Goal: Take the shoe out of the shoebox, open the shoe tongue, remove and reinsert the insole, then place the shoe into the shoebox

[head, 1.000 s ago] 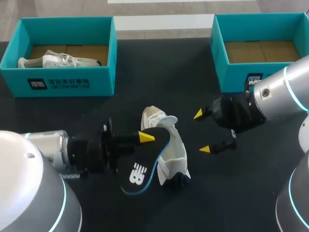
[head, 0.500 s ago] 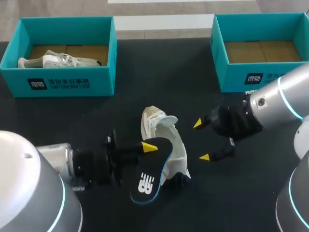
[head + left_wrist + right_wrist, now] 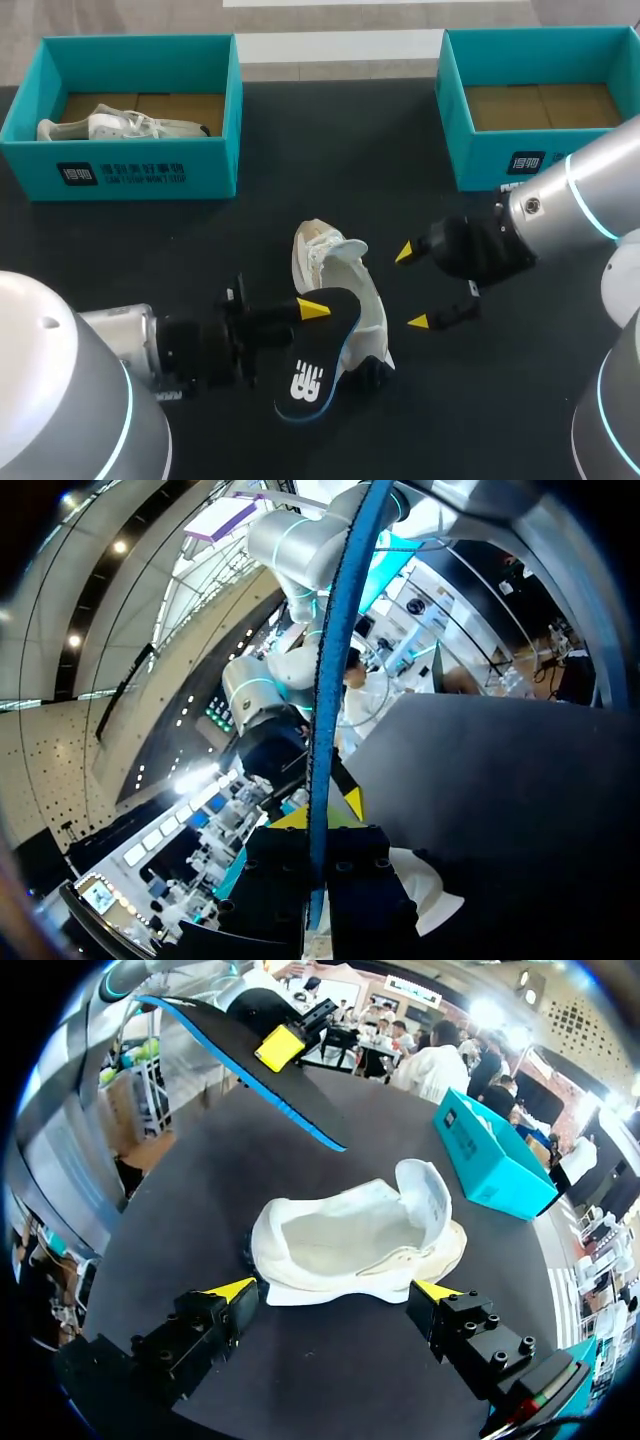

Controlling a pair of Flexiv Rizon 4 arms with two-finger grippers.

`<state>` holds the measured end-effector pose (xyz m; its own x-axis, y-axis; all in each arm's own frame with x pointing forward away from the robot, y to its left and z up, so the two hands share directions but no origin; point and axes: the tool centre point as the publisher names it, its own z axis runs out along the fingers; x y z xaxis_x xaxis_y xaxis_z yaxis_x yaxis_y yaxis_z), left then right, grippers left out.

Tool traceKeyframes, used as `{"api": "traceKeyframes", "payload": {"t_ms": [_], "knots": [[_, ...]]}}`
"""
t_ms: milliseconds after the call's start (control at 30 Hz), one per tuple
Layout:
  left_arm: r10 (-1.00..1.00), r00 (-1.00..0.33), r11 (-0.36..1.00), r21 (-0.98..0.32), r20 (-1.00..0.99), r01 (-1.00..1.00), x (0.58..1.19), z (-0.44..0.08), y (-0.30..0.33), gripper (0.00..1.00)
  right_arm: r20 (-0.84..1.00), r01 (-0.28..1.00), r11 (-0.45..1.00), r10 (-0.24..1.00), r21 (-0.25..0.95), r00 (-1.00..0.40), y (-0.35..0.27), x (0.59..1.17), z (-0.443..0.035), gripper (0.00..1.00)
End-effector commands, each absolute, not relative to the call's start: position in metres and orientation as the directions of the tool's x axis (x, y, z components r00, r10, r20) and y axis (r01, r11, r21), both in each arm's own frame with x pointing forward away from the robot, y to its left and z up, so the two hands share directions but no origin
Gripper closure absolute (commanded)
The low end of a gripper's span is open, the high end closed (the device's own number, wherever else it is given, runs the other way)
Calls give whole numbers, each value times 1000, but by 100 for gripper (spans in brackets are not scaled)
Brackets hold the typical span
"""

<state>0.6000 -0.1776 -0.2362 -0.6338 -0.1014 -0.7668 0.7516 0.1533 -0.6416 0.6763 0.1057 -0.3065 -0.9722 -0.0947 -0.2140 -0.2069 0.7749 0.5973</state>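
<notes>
While my left gripper [image 3: 311,311] pinches the insole [image 3: 306,378], its 2 fingers are pressed on the 2 flat faces of that insole, 1 yellow tip showing on top in the head view. From my left wrist the insole runs out between the fingers as a thin blue edge. It is black with a blue rim, and its free end slants down past the heel end of the shoe [image 3: 368,310]. From my right wrist I see the insole held off the table [image 3: 300,180] and apart from the shoe, on the shoe's far side.

The white shoe stands on its sole near the middle of the dark table, its opening facing up. My right gripper is spread wide with nothing in it, its 2 yellow tips just short of the shoe and not touching it.

At the table's far edge stand 2 teal boxes. The left box [image 3: 150,170] holds the other shoe [image 3: 120,125], also white. The right box [image 3: 470,150] shows only its brown floor.
</notes>
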Motion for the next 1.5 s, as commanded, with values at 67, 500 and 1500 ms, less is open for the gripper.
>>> {"api": "traceKeyframes", "payload": {"t_ms": [67, 500, 1500], "knots": [[-103, -632, 157, -640, -768, 752, 599, -237, -179, 100, -240, -214, 785, -86, 582, -967, 107, 680, -315, 0], [-103, -632, 157, -640, -768, 752, 599, -237, -179, 100, -289, -287, 790, -145, 542, -946, 115, 696, -329, 0], [-38, -656, 106, -656, -753, 747, 602, -251, -217, 100, -313, -310, 791, -159, 527, -937, 116, 696, -330, 0]]}}
